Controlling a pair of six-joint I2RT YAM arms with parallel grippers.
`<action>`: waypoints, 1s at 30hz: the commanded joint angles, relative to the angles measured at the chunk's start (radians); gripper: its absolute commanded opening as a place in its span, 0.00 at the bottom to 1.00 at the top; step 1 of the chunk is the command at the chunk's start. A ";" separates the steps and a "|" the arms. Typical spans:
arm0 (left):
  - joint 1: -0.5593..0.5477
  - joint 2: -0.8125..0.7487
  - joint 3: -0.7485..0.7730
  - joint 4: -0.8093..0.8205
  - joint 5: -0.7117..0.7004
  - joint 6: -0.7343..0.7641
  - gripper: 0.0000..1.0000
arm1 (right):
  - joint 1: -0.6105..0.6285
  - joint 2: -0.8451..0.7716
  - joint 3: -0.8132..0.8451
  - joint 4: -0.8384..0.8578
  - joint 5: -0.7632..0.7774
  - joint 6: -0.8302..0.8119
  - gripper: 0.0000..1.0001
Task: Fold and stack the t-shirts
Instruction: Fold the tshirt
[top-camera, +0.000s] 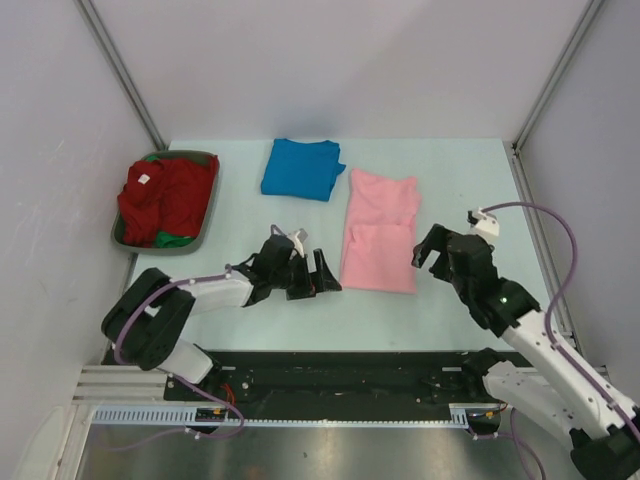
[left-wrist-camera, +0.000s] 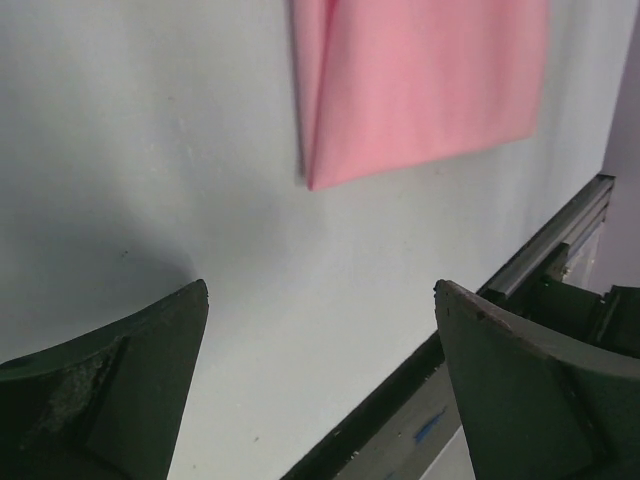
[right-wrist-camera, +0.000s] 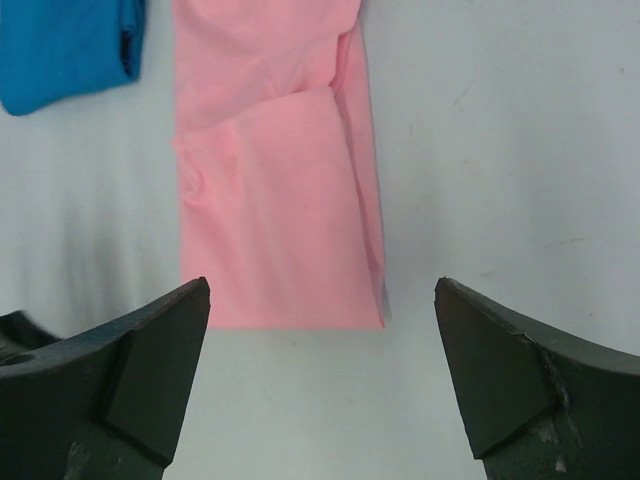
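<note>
So my left fingers (top-camera: 309, 274) were spread wide with nothing between them, low over the pale green tabletop (top-camera: 460, 175) and just off the near left corner of the pink cloth t-shirt (top-camera: 380, 235). The left wrist camera only caught that corner of the shirt at the top of the view, with a folded edge running down its left side. The metal rail (left-wrist-camera: 560, 240) along the tabletop's near edge showed on the right

My right fingers (top-camera: 440, 255) were released too, empty, sitting just to the right of the pink shirt's near half and not touching it. From that wrist the shirt lay straight ahead between my two tips. It was flat, folded into a long narrow rectangle, with an extra layer doubled over the near half

The blue cloth t-shirt (top-camera: 302, 168) was folded into a rough square on the far side of the tabletop, beyond and to the left of the pink one. There was a thin strip of tabletop between them, so the two were side by side, not stacked

Over at the far left sat a grey plastic tray (top-camera: 213, 190) holding a crumpled heap of red garments (top-camera: 165, 200), with a bit of green cloth (top-camera: 172, 240) peeking out at the near end
</note>
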 joint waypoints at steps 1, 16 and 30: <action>-0.010 0.092 0.043 0.043 -0.022 -0.009 1.00 | 0.011 -0.128 -0.013 -0.079 -0.042 0.061 1.00; -0.108 0.382 0.231 -0.132 -0.125 0.020 0.97 | 0.051 -0.297 -0.042 -0.256 -0.044 0.112 1.00; -0.111 0.459 0.249 -0.081 -0.105 0.000 0.00 | 0.053 -0.261 -0.137 -0.202 -0.110 0.177 1.00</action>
